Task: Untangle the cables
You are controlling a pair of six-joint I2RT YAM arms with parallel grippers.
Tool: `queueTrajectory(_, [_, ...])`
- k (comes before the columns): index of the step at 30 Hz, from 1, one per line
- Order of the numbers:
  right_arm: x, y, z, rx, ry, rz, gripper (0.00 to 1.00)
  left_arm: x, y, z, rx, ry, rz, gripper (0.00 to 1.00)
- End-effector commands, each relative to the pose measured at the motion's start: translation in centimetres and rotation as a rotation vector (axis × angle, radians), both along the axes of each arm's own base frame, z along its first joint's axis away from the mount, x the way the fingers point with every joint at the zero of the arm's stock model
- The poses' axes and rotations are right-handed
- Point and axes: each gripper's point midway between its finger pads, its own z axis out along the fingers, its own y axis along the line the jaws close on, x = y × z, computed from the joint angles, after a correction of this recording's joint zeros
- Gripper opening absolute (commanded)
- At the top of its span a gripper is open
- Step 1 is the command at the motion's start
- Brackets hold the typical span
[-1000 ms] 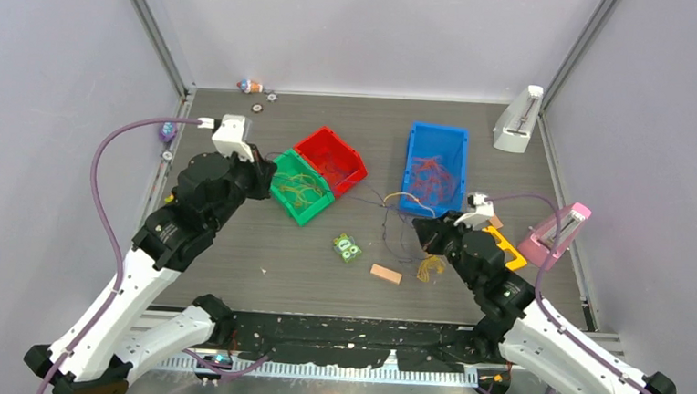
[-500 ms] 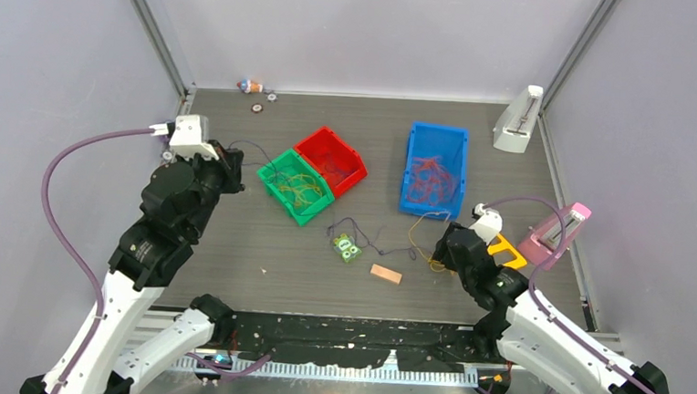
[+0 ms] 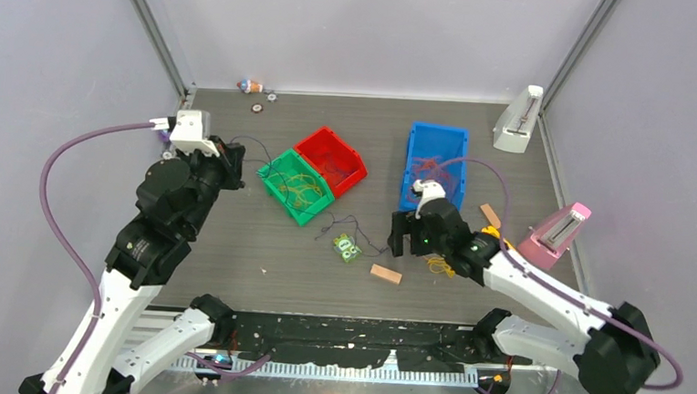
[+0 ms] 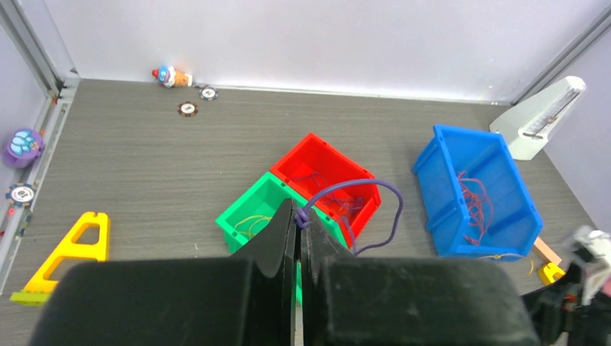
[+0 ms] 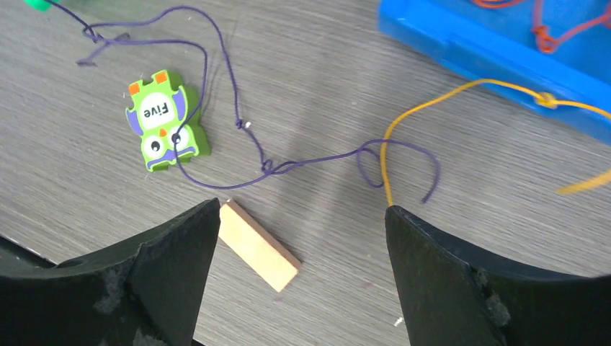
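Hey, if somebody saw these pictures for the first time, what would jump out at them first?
Three bright bins mid-table: a red bin, a green bin touching it, and a blue bin apart to the right, each holding thin cables. Next, the left gripper, shut on a dark purple cable that trails over to the open right gripper, which hangs above it near a green owl tile and a wooden block.

Matt grey wood-grain table (image 5: 324, 65) with shiny plastic bins and fine cords.
The red bin (image 4: 292, 153), green bin (image 4: 241, 198) and blue bin (image 4: 432, 209) are smooth, glossy plastic. The block (image 5: 258, 246) is pale bare wood. The purple cable (image 5: 310, 160) and yellow cable (image 5: 385, 176) look thread-like. The fingers (image 5: 166, 259) of the right gripper (image 5: 302, 209) are matt black, slightly rough.
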Motion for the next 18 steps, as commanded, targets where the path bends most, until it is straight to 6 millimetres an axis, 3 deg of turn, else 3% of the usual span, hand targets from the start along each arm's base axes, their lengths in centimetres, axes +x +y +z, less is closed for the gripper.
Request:
queueTrajectory(1, [0.8,2.6,0.5,-0.061,-0.015,0.096,0.86,-0.5,0.5,4.1,-0.008,-0.104,0.0,0.0])
queueTrajectory(2, [0.9,2.7,-0.3,-0.084,0.006,0.097,0.78,-0.5,0.6,4.3,-0.006,-0.108,0.002,0.0])
queueTrajectory(4, [1.1,3.0,-1.1,-0.114,0.025,0.098,0.74,-0.7,0.7,4.4,-0.005,-0.111,0.004,0.0])
queueTrajectory(8, [1.2,3.0,-2.9,-0.135,0.067,0.058,0.86,-0.9,0.7,4.4,-0.005,-0.113,-0.001,0.0])
queueTrajectory(15, [0.8,4.2,-4.9,0.08,0.185,-0.196,0.89,-0.9,-0.3,3.4,-0.031,-0.098,-0.05,0.0])
queueTrajectory(18, [1.6,3.3,-5.3,0.139,0.175,-0.355,0.88,-0.9,-0.4,3.0,-0.029,-0.092,-0.052,0.0])
